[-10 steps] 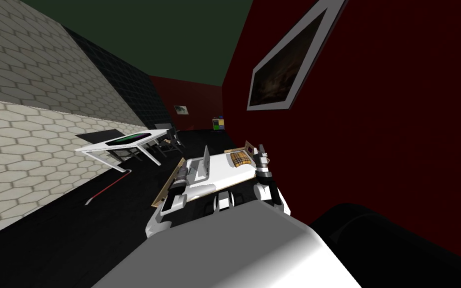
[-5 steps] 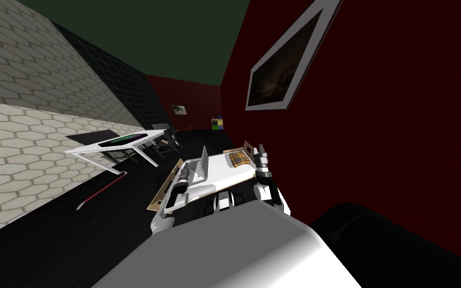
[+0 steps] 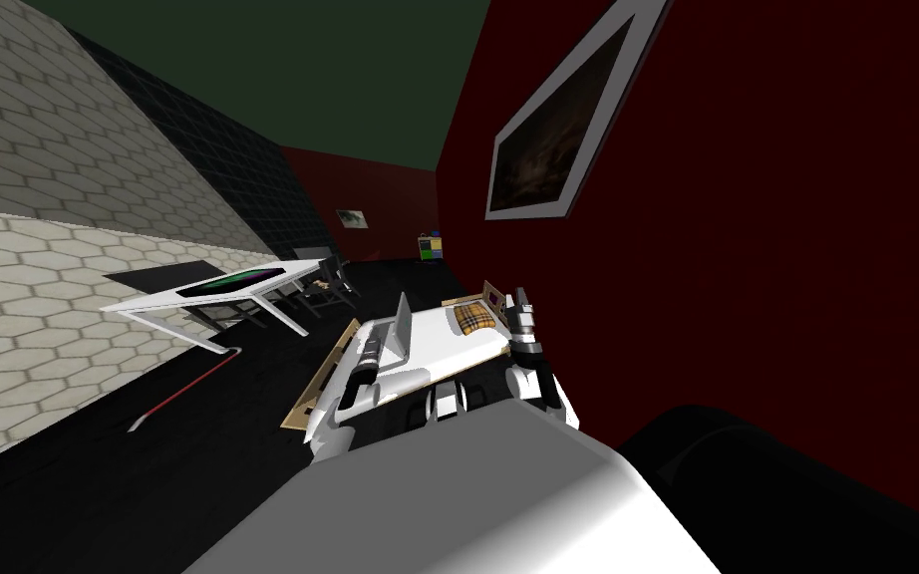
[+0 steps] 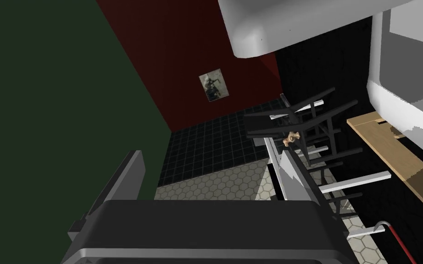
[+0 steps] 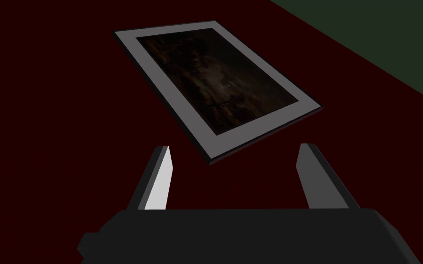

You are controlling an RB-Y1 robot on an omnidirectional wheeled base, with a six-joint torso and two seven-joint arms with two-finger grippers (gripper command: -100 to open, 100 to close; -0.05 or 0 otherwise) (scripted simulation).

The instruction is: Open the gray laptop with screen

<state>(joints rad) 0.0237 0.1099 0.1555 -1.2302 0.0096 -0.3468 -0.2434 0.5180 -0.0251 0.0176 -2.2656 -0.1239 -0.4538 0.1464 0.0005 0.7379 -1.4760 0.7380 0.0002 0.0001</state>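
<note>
Surface: a bed [image 3: 448, 344] with a flat white top and a light wooden frame [image 3: 323, 384] sits at centre frame in the head view, its right side close along a dark red wall [image 3: 747, 299]. The gray laptop [image 3: 404, 327] is on the bed's left half, its thin slab of a lid raised near upright. A yellow plaid pillow [image 3: 475, 317] lies at the bed's far right end, apart from the laptop. The left gripper [image 4: 210, 158] is at the bed's near left edge, just beside the laptop; its two blade fingers stand apart and grip nothing, and contact with the laptop cannot be told. The right gripper [image 5: 234, 149] is raised at the bed's right edge near the pillow, fingers spread wide, gripping nothing. Room: pale hexagon-tiled surfaces [image 3: 39, 299] fill the left of the frame and a dark green ceiling [image 3: 348, 60] the top. Left of centre stands a white table [image 3: 163, 299] with angled legs and a dark inset top, with dark slatted chairs [image 3: 333, 282] just behind it. A stretch of black floor [image 3: 149, 468] runs between table and bed, with a red-and-white cane [image 3: 183, 391] lying on it. A grey-framed dark picture [image 3: 557, 130] hangs at upper right.
</note>
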